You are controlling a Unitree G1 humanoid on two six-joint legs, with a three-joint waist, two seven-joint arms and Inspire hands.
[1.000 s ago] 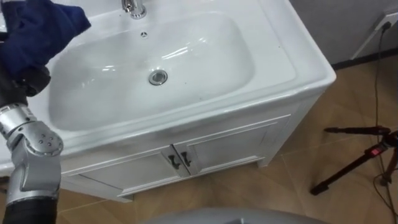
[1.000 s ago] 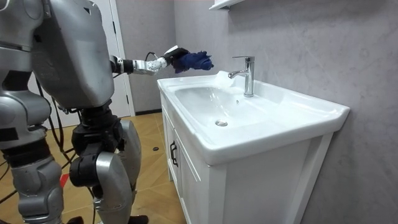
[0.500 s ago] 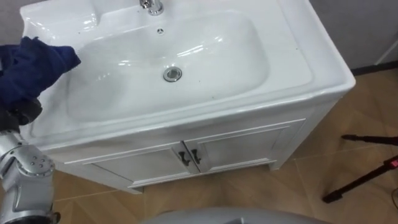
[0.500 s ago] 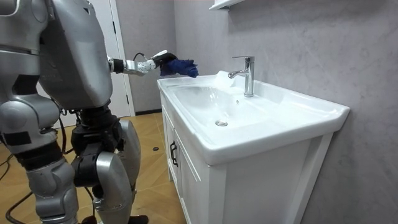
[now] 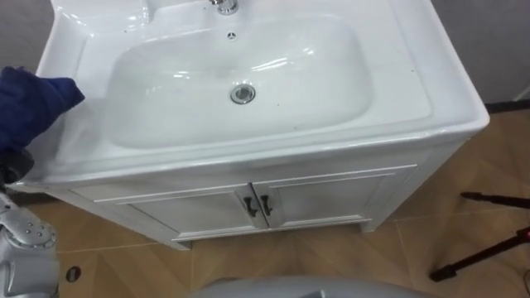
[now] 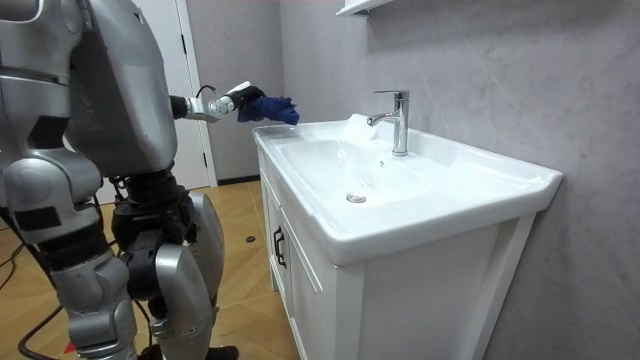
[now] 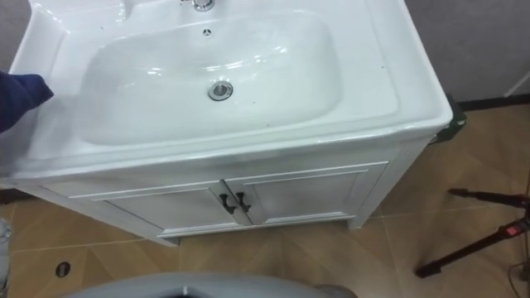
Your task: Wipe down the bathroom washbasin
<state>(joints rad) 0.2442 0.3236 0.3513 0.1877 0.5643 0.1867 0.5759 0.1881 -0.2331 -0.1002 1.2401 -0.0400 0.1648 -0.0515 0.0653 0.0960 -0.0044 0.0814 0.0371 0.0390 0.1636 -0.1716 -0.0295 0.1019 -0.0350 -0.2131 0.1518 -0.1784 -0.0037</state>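
Observation:
A dark blue cloth (image 5: 33, 103) is bunched in my left hand (image 6: 240, 98), whose fingers are curled round it. It hangs in the air just off the left end of the white basin (image 5: 447, 99), a little above the rim and not touching it. In the room view the cloth (image 6: 272, 108) sits beyond the basin's far corner, away from the chrome tap (image 6: 398, 120). The bowl is bare, with a round metal drain (image 5: 243, 93) at its middle. The cloth's tip (image 7: 21, 95) also shows at the right eye view's left edge.
The basin tops a white cabinet with two doors and dark handles (image 5: 257, 205). A black tripod's legs (image 5: 489, 248) lie on the wood floor at the right. In the room view I stand in front of the cabinet's doors, with a white door (image 6: 195, 90) behind me.
My left hand has drawn back with the cloth, from above the basin's left rim to off its end. The eye view has shifted, so the basin sits further right.

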